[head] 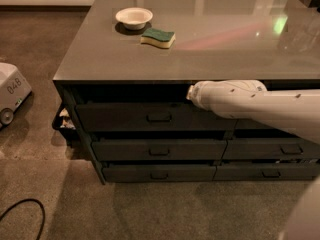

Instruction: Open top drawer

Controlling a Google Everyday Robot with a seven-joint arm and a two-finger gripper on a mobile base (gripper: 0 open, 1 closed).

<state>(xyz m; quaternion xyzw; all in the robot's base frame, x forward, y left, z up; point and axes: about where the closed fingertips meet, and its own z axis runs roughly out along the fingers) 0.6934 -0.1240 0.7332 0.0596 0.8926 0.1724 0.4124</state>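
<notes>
**Q:** What are the surfaces made of, and how are they shaped?

**A:** The counter top is a flat, glossy grey slab that reflects light. On it stand one round white bowl and one rectangular sponge, green on top and yellow below. The floor is smooth brown concrete, crossed at lower left by one black cable. One white wheeled unit stands at the left edge.

**Q:** Where is the top drawer?

**A:** The top drawer is directly under the slab, at the left. It has a matte dark grey panel, one small rectangular pull handle at its centre and a dark gap above it. Two lower-fronted drawers lie beneath it, and two more show at the right. Five handles are visible in all.

**Q:** And the gripper?

**A:** The smooth white arm enters from the right. The gripper at its end sits in the gap above the top drawer's right end. Whether it holds anything cannot be told.
</notes>
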